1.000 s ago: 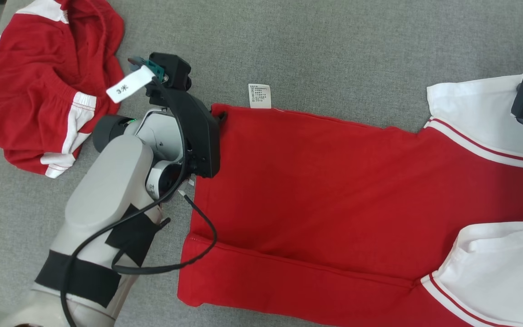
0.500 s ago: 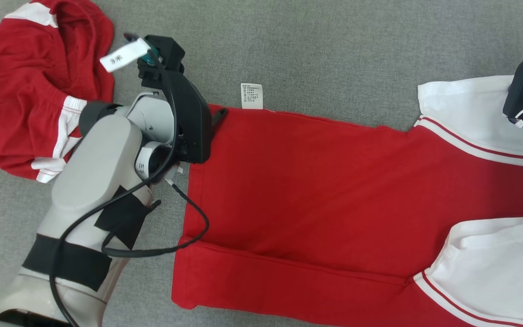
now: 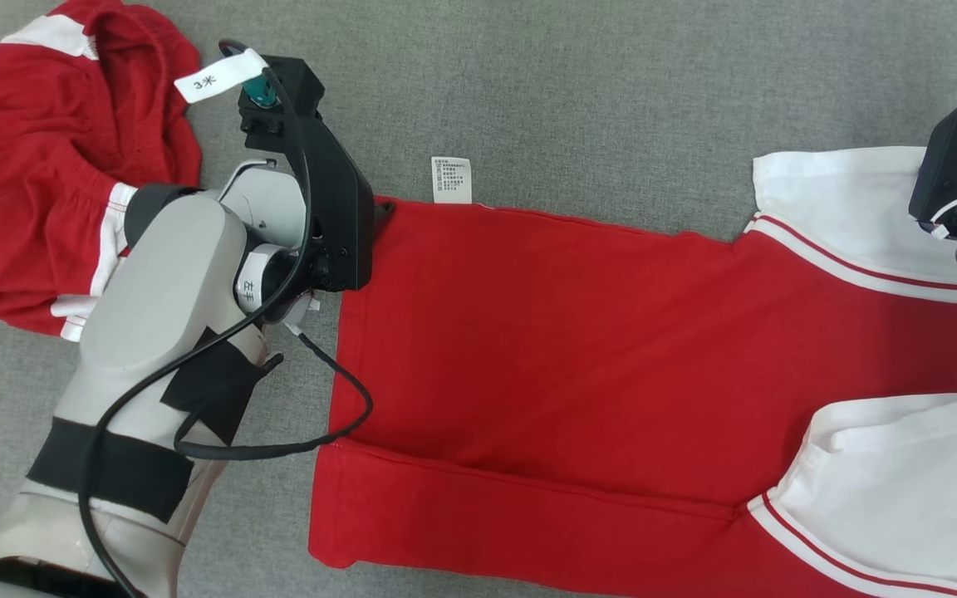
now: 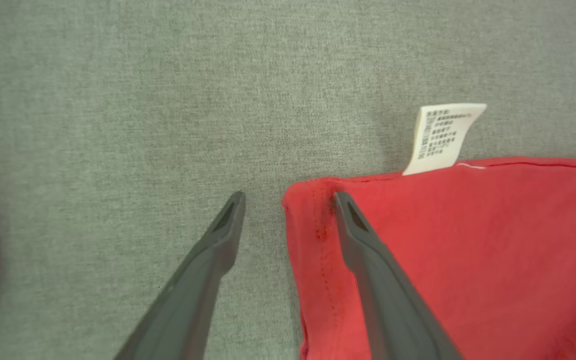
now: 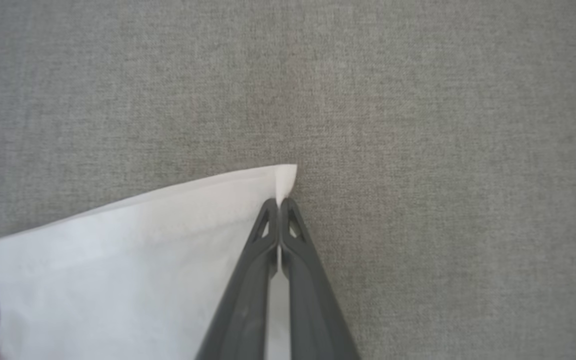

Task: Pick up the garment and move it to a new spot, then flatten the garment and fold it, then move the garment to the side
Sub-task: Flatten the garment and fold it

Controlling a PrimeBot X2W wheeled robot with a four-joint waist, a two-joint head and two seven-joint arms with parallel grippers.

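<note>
Grey surface (image 3: 611, 83) bore the red T-shirt (image 3: 570, 332), seemingly mid-folding. The left gripper (image 4: 290, 195) stood open astride its hem corner (image 4: 313, 210), and the right gripper (image 5: 280, 202) was clamped on the white sleeve (image 5: 118, 250). Next, that corner needed gripping before folding.

Beyond the matt dark plastic fingers (image 4: 208, 265) the bench (image 4: 118, 90) wore grey woven cloth (coarse, dull); the garment (image 4: 468, 260) beneath one finger was soft, matt red knit, its label (image 4: 443, 135) papery.
</note>
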